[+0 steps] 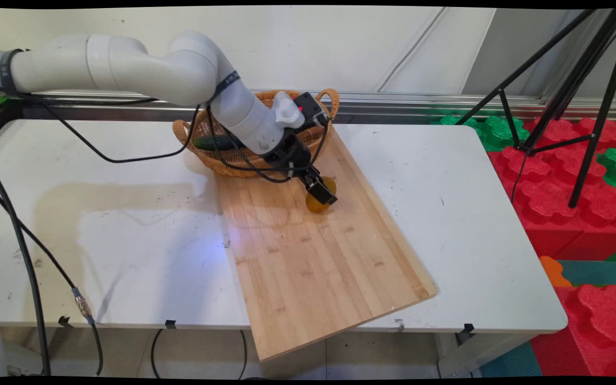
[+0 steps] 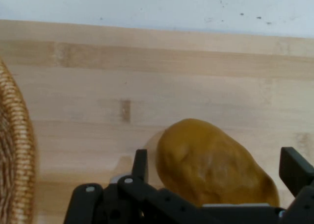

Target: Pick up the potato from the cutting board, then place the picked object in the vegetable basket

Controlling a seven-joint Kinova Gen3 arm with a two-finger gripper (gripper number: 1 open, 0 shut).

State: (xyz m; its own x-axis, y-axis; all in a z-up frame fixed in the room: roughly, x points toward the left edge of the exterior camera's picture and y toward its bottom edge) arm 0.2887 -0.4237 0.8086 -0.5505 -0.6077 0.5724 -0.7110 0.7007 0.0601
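**Gripper astride a potato on the board**

A woven wicker basket [image 1: 217, 160] stands at the far end of the long bamboo cutting board [image 1: 308, 251]. Just beside the basket, on the board, lies a smooth, ochre-brown, lumpy oval potato [image 2: 211, 165]. The black two-finger gripper [image 2: 216, 171] is spread wide, one finger [image 2: 140, 166] either side of the potato, neither visibly pressing it.

We see the arm [image 1: 126, 67] entering from the upper left, reaching horizontally, then bending at the elbow and sloping down toward 4 o'clock, wrist [image 1: 257, 125] pitched forward. The gripper [image 1: 321, 191] sits low, pointing down and to 4 o'clock. In the hand view its two fingers [image 2: 141, 165] stand spread apart, one at 7 o'clock, the other at 4 o'clock.
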